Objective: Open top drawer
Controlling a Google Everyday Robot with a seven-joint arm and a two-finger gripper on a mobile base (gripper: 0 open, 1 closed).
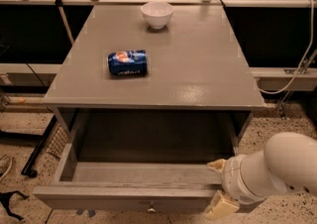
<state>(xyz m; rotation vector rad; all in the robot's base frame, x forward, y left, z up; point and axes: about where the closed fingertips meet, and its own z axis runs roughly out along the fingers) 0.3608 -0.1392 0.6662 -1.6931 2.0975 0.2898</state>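
Observation:
The top drawer of the grey table is pulled far out, its inside bare, with a small knob at the centre of its front panel. My gripper is at the right end of that panel, on a thick white arm coming in from the lower right. It is open. One tan finger reaches inside the drawer and the other is in front of the panel, so the two straddle it. No lower drawers show.
A blue soda can lies on its side on the grey tabletop, and a white bowl stands at the back. A metal rail runs behind the table. Cables and a black frame lie on the speckled floor at the left.

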